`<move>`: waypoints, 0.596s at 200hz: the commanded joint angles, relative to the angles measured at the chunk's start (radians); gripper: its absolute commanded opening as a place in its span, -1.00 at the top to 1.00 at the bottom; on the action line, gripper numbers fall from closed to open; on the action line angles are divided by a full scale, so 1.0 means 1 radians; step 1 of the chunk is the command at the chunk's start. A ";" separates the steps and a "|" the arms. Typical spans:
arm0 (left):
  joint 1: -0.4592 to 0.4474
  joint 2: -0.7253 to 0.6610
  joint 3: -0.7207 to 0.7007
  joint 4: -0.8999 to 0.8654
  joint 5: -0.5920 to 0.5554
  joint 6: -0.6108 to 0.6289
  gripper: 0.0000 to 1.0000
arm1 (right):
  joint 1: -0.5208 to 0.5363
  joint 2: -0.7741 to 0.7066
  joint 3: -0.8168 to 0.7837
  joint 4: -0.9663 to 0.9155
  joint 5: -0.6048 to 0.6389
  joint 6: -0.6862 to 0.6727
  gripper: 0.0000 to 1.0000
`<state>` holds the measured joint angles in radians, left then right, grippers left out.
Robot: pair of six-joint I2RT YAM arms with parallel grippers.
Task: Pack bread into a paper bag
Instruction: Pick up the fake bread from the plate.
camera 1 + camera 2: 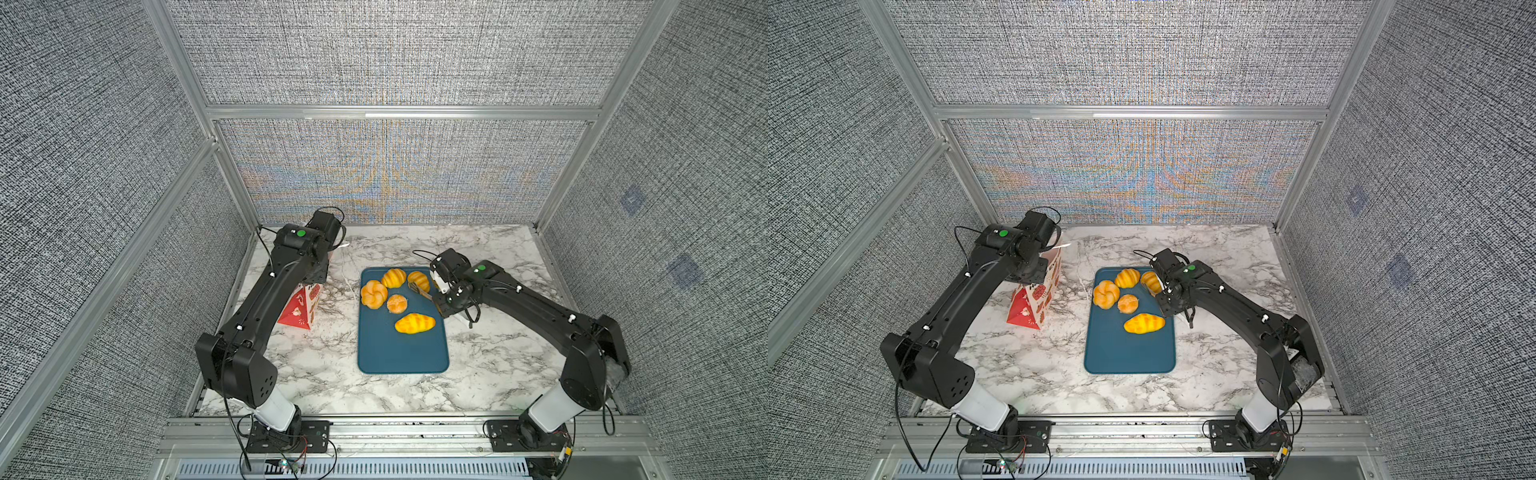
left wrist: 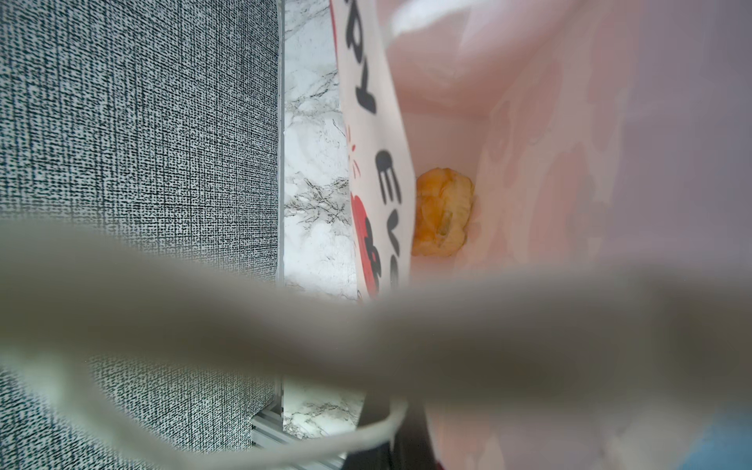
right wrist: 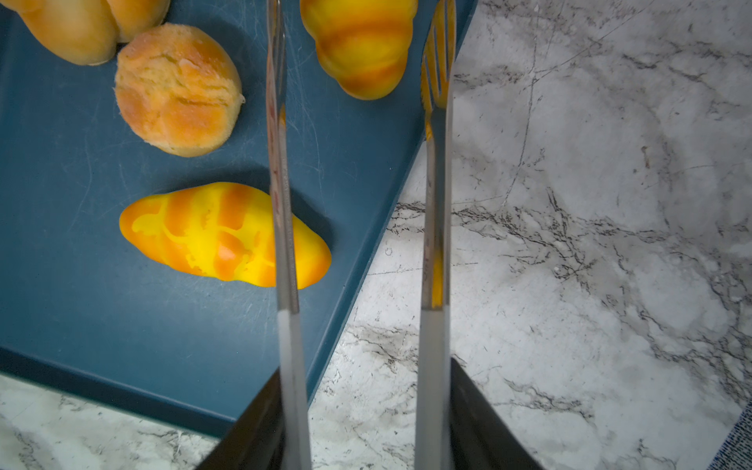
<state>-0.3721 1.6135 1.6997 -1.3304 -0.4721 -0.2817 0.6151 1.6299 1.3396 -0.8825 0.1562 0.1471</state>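
Grey woven walls (image 1: 395,54) close in a marble table (image 1: 498,357), and we see both arms reaching over it from the near edge. The left arm (image 1: 266,299) stretches out over the bag (image 1: 299,311), and the right arm (image 1: 536,303) bends in toward the far right corner of a blue tray (image 1: 399,353) that lies in the middle of the table. The bag stands on the table to the left of the tray, well apart from it, with its red side toward us in both top views and its top hidden beneath the left wrist. The left tool is tucked out of sight there; its jaws are together, but we cannot tell what, if anything, they pinch. A blurred pale band crosses the left wrist view close to the lens. Five pieces of bread (image 1: 397,303) sit on the far half of the tray: a knot roll, a round bun and three croissants. A sixth piece lies at the bottom of the bag, seen in the left wrist view. The right tool (image 3: 366,407) is clamped on metal tongs (image 3: 435,203). Their two arms stand apart, with the far right croissant between their tips; we cannot tell whether they touch it.
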 commanded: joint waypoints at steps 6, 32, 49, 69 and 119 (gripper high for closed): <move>-0.001 0.000 0.005 -0.012 -0.001 -0.005 0.95 | -0.003 0.010 0.009 0.025 -0.002 -0.006 -0.14; -0.001 -0.001 0.005 -0.013 -0.002 -0.002 0.95 | -0.002 0.022 0.010 0.035 -0.008 -0.006 -0.14; -0.001 0.000 0.003 -0.013 -0.006 0.001 0.95 | -0.005 0.028 0.010 0.040 -0.010 -0.006 -0.14; -0.001 0.000 0.003 -0.013 -0.007 0.004 0.95 | -0.006 0.036 0.009 0.045 -0.014 -0.004 -0.14; 0.000 0.003 0.005 -0.009 -0.014 0.012 0.96 | -0.010 0.048 0.004 0.055 -0.020 -0.003 -0.14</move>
<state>-0.3721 1.6138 1.6997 -1.3308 -0.4801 -0.2806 0.6064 1.6752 1.3434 -0.8490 0.1459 0.1467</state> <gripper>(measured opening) 0.072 0.570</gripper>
